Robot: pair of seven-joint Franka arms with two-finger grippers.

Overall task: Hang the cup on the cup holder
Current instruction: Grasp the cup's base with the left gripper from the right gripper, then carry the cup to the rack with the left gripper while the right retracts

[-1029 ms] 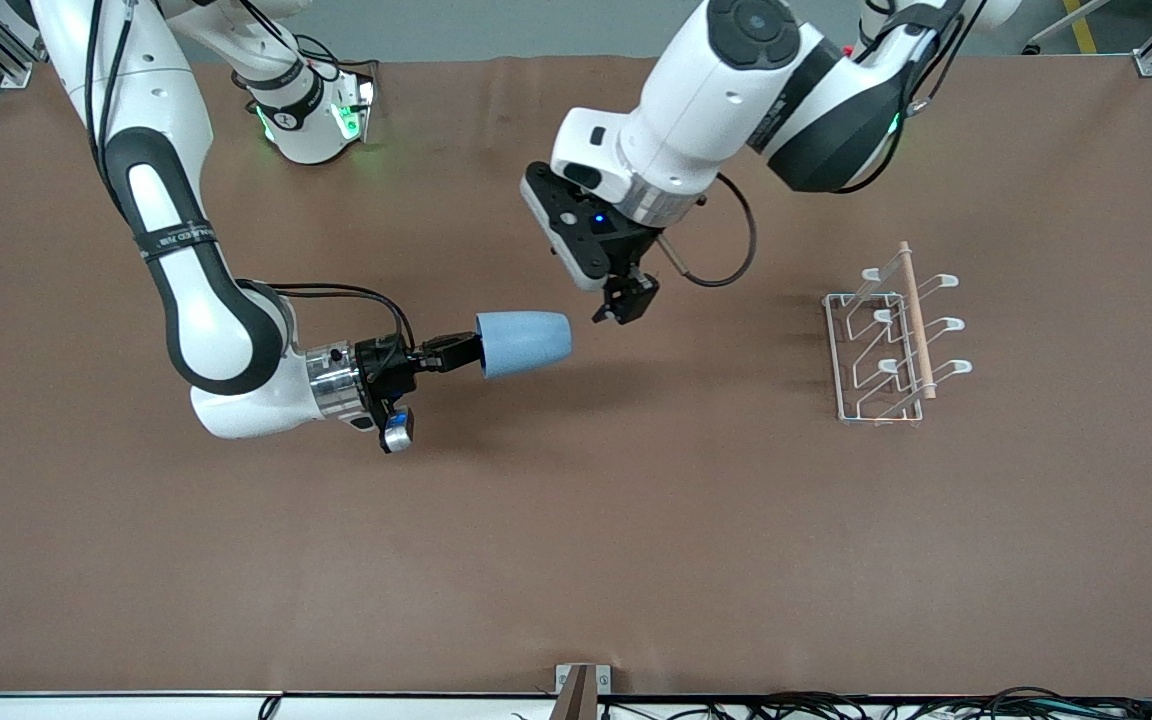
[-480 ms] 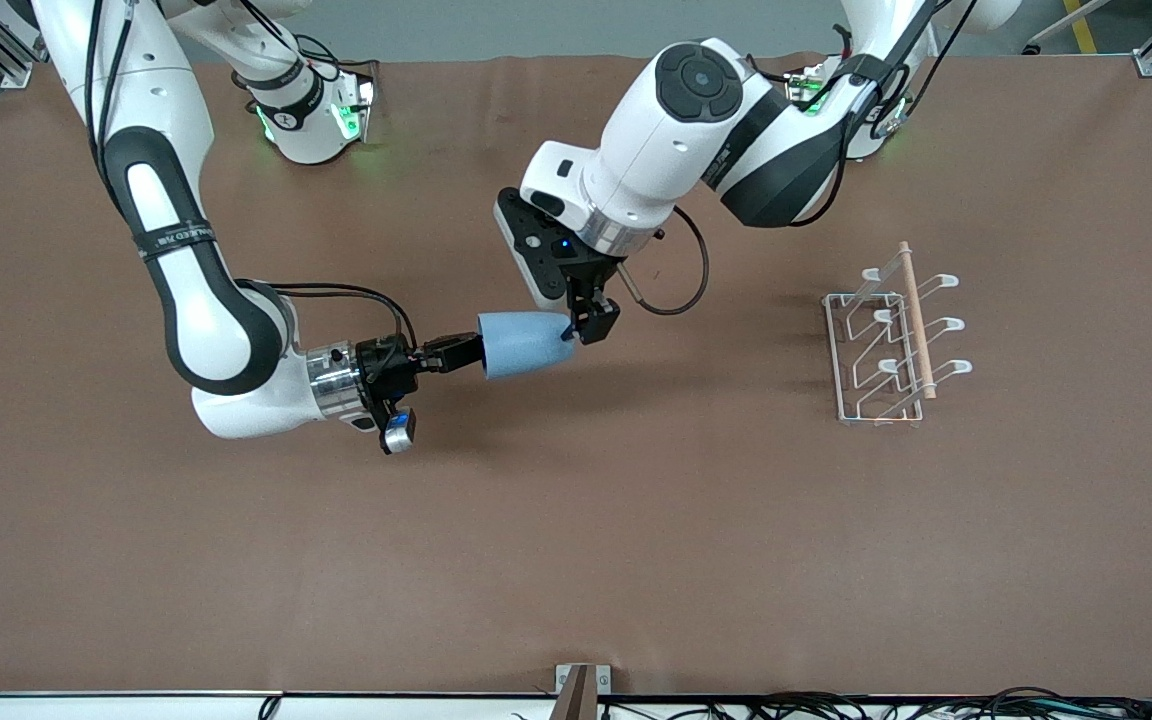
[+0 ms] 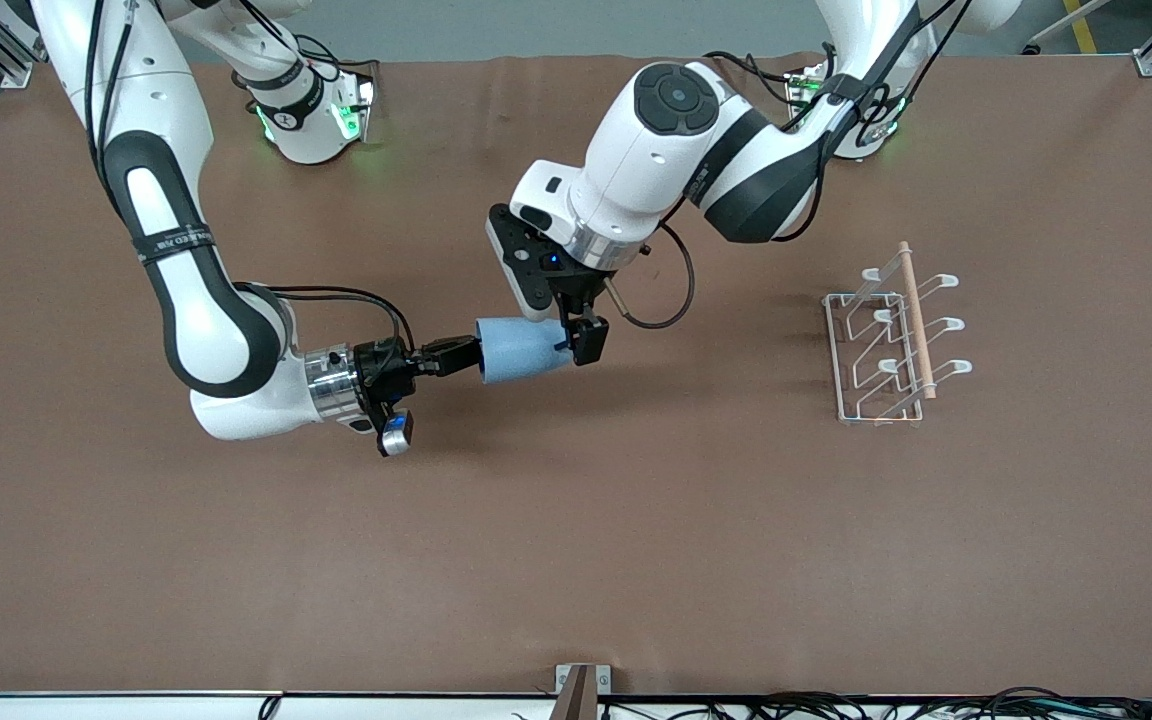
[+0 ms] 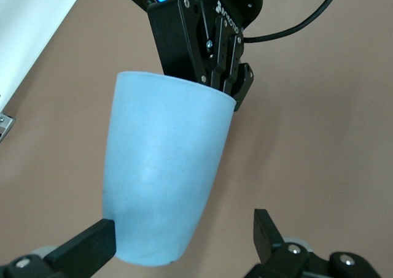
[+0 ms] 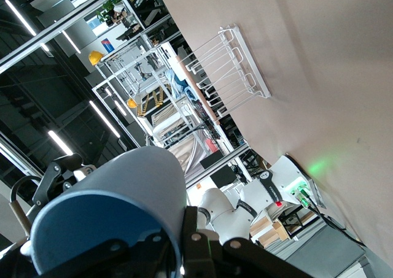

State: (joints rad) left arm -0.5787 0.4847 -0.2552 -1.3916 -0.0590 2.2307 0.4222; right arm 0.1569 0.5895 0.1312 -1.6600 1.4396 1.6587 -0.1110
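Right arm reaches out level over the middle of the counter. Right pincer pinches the rim of the cup, one finger inside the mouth, one outside; the right wrist view shows this finger against the rim. The cup is held on its side in the air, closed bottom pointing toward the left arm's end.

Change: a second ago the left pincer hung over bare counter, apart from the cup and toward the cup holder's end. Half a second ago it had reached the cup's bottom end. Now it has come down over that end. Its fingers are spread, one finger at the cup wall, the other clear of it. Not closed yet. The cup itself has barely shifted.

Judgement: a handover in mid-air. The left arm should close on the base before the right lets go. Hanging has not begun.

The cup holder stands on the counter well apart from the cup, toward the left arm's end, with no cup on its prongs and its wooden dowel along the top.

Surface: brown, matte, lightly creased covering, nothing else loose on it. Room: the right wrist view catches shelving and ceiling strip lights, a workshop-like hall.
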